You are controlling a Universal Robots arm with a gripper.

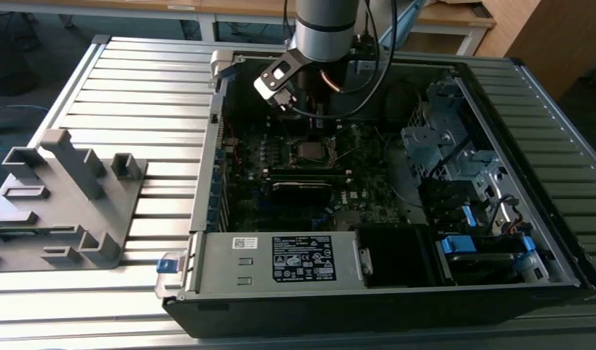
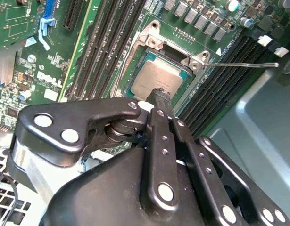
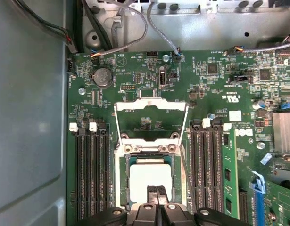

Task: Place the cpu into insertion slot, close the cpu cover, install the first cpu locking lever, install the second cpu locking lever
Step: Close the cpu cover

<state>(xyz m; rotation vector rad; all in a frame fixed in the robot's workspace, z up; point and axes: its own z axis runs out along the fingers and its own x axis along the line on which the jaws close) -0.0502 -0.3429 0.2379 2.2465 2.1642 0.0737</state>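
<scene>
Ribbed metal table [image 1: 143, 87], wooden desk [image 1: 458, 16] behind, wooden panel [image 1: 536, 33] beside it, grey-blue floor [image 1: 45, 44] beyond

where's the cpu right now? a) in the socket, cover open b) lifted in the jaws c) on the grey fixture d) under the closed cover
a: the cpu lies flat in the insertion slot, with the cpu cover swung open, its window over bare board.

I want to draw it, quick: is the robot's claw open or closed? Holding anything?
Gripper: closed, holding nothing, tips at the chip.
</scene>
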